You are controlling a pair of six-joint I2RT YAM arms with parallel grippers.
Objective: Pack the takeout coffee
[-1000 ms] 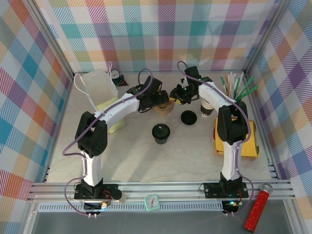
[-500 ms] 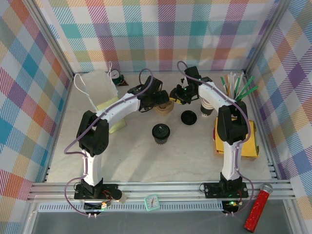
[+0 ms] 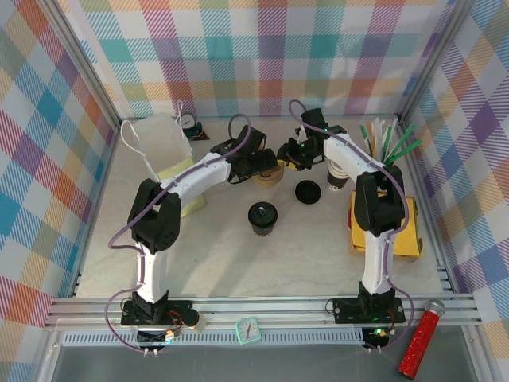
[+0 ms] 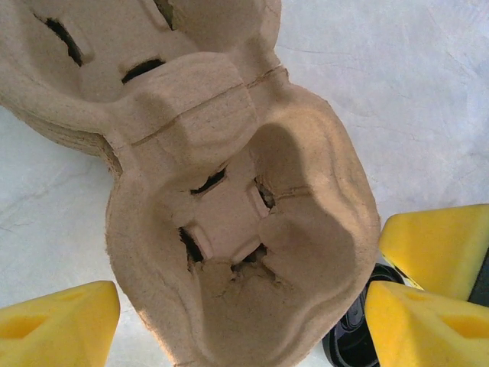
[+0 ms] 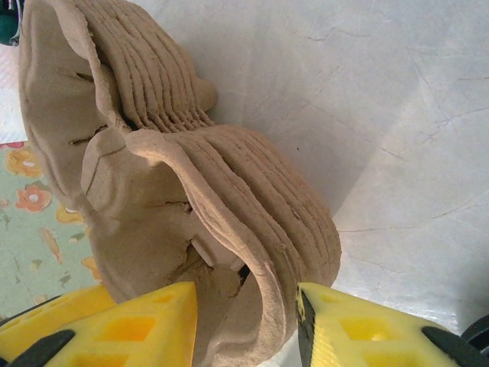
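A dark cup under a round black lid marks the takeout coffee [image 3: 262, 216]. It stands upright on the pale counter [image 3: 238, 263], in the open space between the two arms. It sits on the near side of both pincers, toward the arm bases, well apart from each and touched by neither. A loose black lid [image 3: 307, 192] lies near it, to its right and a little farther back.

Both pincers meet farther back over a stack of brown pulp cup carriers [image 3: 269, 177]. The left pincer [image 3: 259, 165] comes in from the left. In its wrist view its yellow fingers [image 4: 61, 321] are spread wide, one on each side of the nearest carrier lobe and right up against its walls. Whether they press the lobe cannot be told.

The right pincer [image 3: 288, 156] reaches in from the right. In its wrist view its yellow fingers [image 5: 145, 329] stand much closer together, and the raised rim of the carrier stack fills the gap between them. One finger is inside the cup well and the other is against the outer wall, so this pincer is pinching the rim.

A white paper bag [image 3: 155, 139] stands at the far left of the counter, well apart from the coffee. A stack of lidless paper cups [image 3: 336, 177] lies beside the right arm.
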